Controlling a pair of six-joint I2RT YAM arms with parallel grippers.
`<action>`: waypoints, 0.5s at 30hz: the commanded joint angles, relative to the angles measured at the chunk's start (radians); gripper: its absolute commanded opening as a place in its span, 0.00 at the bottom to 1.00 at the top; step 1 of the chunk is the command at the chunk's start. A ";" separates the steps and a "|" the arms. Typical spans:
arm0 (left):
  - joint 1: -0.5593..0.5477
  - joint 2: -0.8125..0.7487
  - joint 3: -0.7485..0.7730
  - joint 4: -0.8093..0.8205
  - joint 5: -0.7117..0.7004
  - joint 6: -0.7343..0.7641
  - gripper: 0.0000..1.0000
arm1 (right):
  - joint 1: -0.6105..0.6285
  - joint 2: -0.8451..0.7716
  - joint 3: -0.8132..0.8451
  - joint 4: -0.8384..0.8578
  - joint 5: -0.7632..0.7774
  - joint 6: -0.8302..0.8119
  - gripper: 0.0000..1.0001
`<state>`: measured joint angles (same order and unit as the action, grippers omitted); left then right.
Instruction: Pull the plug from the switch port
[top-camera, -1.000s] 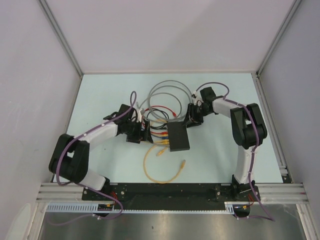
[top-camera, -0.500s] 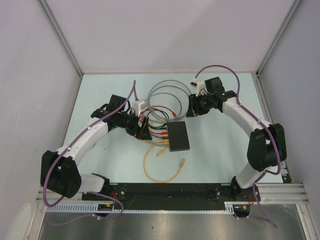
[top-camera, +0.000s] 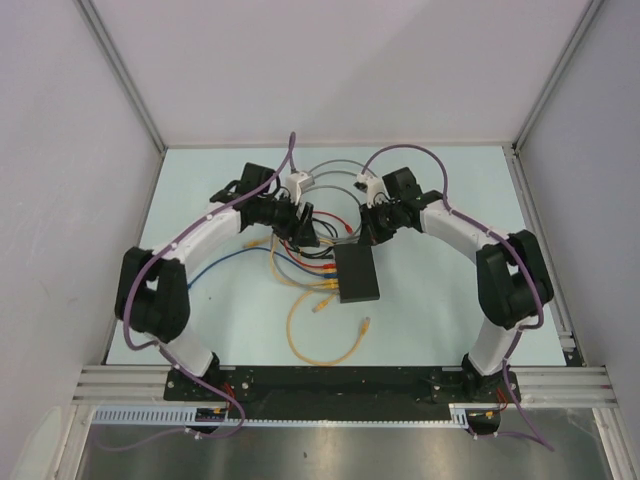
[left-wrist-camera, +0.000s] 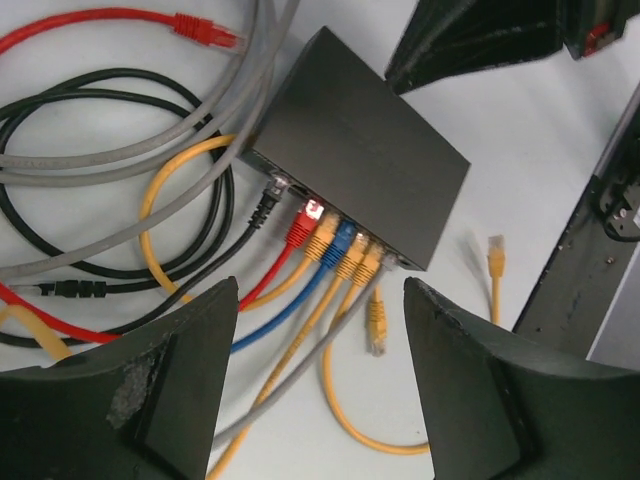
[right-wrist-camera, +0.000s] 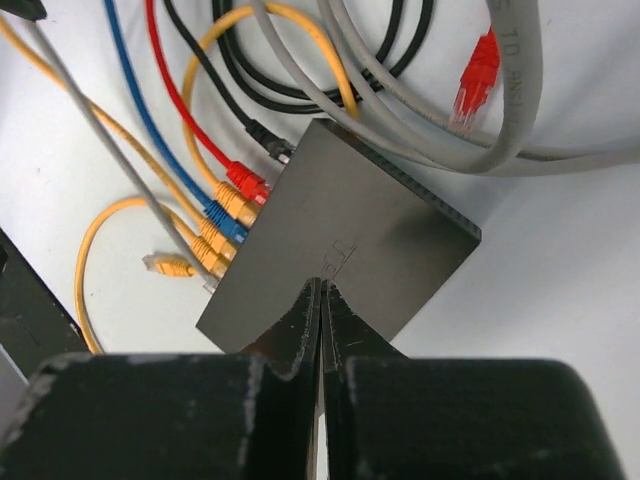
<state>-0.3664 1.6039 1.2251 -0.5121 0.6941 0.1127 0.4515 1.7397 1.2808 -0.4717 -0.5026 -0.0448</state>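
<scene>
The switch (top-camera: 357, 274) is a flat matte-black box lying among cables; it also shows in the wrist views as the switch (left-wrist-camera: 360, 150) and the switch (right-wrist-camera: 350, 240). Along its left edge sits a row of plugs: black (left-wrist-camera: 268, 196), red (left-wrist-camera: 304, 222), blue (left-wrist-camera: 342, 238), several yellow, and a grey one at the near end. My left gripper (left-wrist-camera: 320, 292) is open above the cables just left of that row, with nothing between its fingers. My right gripper (right-wrist-camera: 320, 288) is shut and empty, its tips over the switch's top face; whether they touch it I cannot tell.
Grey, black, red, blue and yellow cables (top-camera: 320, 200) loop across the table behind and left of the switch. Loose plugs lie about: a red one (right-wrist-camera: 478, 75) and three yellow ones (left-wrist-camera: 375, 322) (left-wrist-camera: 495, 255). A black rail (top-camera: 330, 380) runs along the near edge.
Both grippers have swung in towards the switch's far end. The right gripper has shut. The left jaws have narrowed a little but stay open.
</scene>
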 joint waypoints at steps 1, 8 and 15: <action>-0.006 0.114 0.077 0.038 -0.010 -0.040 0.73 | 0.000 0.069 0.023 0.065 -0.022 0.040 0.00; -0.006 0.224 0.099 0.087 0.015 -0.071 0.72 | 0.027 0.187 0.031 0.051 -0.039 -0.009 0.00; -0.014 0.335 0.134 0.060 0.059 -0.057 0.70 | -0.005 0.273 0.031 0.038 -0.088 0.031 0.00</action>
<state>-0.3710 1.9057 1.3209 -0.4732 0.7063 0.0525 0.4610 1.9434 1.3048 -0.4278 -0.5728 -0.0216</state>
